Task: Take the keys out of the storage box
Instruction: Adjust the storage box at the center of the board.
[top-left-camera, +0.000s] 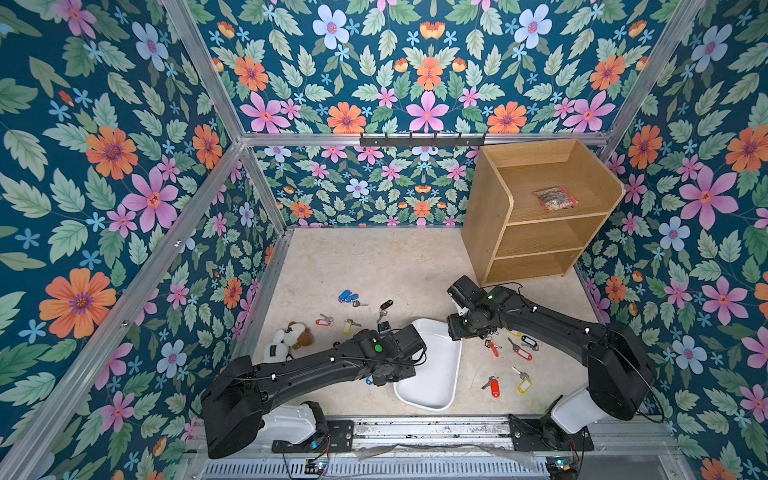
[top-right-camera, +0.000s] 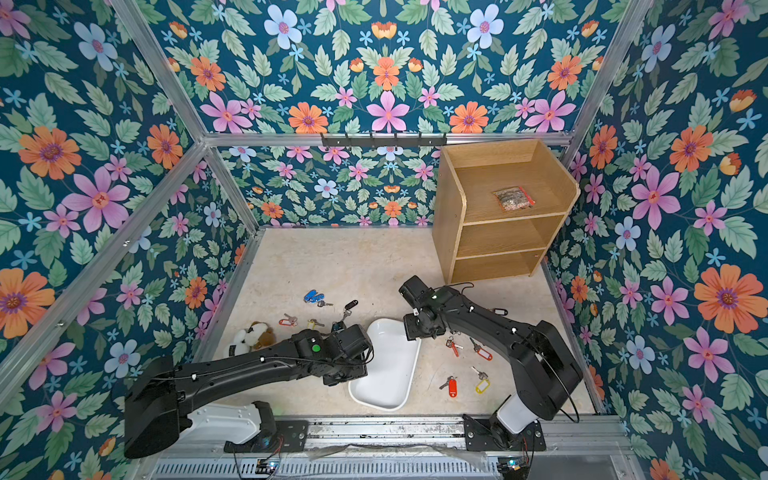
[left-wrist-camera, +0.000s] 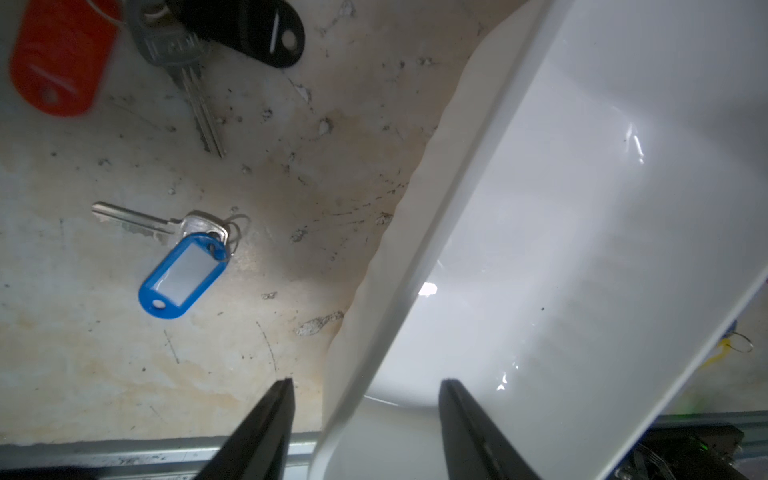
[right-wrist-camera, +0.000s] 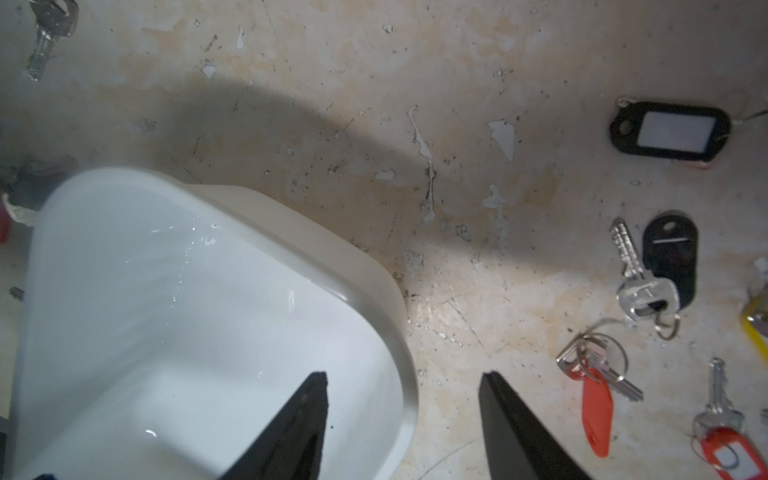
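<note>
1 shallow white plastic rectangular tray (top-left-camera: 446, 374). Small silver metal keys on oblong plastic tags (top-left-camera: 493, 386), counted by tag colour in a top view: red 4, yellow 3, blue 3, black at least 3. The arms cover some of the table, so these key counts are minimums. 1 tall wooden three-shelf unit (top-left-camera: 536, 237). 1 clear red-edged packet (top-left-camera: 555, 198). 1 brown-and-white plush toy (top-left-camera: 291, 338). 2 black robot arms (top-left-camera: 316, 365).

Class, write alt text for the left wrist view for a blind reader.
The open left hand straddles the rim of the storage box, whose visible part is empty. Beside it on the table lie a blue-tagged key, a red tag and a black tag.
</note>
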